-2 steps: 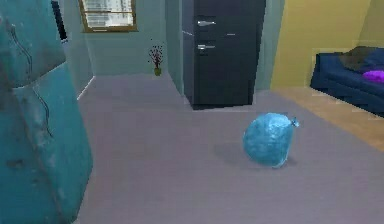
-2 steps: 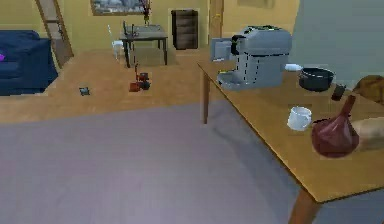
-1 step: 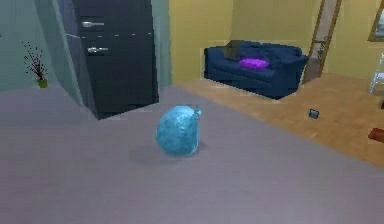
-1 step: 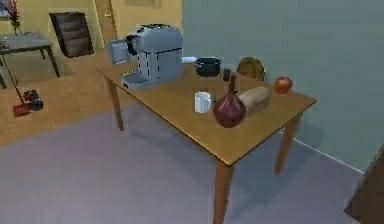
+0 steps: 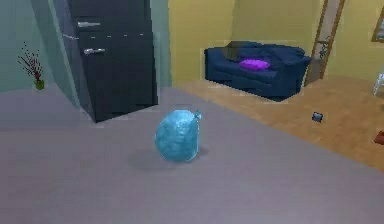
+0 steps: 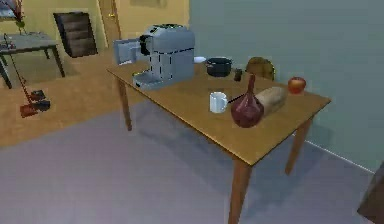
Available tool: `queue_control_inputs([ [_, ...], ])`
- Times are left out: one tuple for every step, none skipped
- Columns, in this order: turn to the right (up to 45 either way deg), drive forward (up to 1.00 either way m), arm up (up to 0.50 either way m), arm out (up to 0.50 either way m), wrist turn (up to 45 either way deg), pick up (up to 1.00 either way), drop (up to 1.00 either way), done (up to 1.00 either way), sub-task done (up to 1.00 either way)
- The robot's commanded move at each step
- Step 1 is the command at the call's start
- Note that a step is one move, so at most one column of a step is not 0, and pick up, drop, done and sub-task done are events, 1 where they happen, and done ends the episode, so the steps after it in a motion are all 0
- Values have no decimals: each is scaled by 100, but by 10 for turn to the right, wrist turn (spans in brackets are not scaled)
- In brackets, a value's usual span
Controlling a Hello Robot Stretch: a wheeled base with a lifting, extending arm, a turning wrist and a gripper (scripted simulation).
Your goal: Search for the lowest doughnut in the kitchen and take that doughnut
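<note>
A wooden table [image 6: 190, 105] stands against the grey-green wall in the arm side view. Near its far edge lies a brown rounded thing [image 6: 260, 67]; I cannot tell whether it is a doughnut. Beside it are a dark pot [image 6: 219, 67], a red apple [image 6: 297, 85], a bread loaf [image 6: 271, 97], a dark red vase [image 6: 247, 108] and a white mug [image 6: 218, 101]. A grey coffee machine [image 6: 166, 54] takes up the table's left end.
In the forward view a dark fridge [image 5: 108, 55] stands at the back left, and a blue bag [image 5: 179, 135] lies on the grey floor ahead. A blue sofa [image 5: 255, 67] is on the wooden floor beyond. A small table [image 6: 30, 45] and dark shelf [image 6: 76, 33] stand far left.
</note>
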Motion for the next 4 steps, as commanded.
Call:
queue_control_inputs([
  [450,0,0,0,0,0,0,0,0],
  [60,0,0,0,0,0,0,0,0],
  [0,100,0,0,0,0,0,0,0],
  [90,0,0,0,0,0,0,0,0],
])
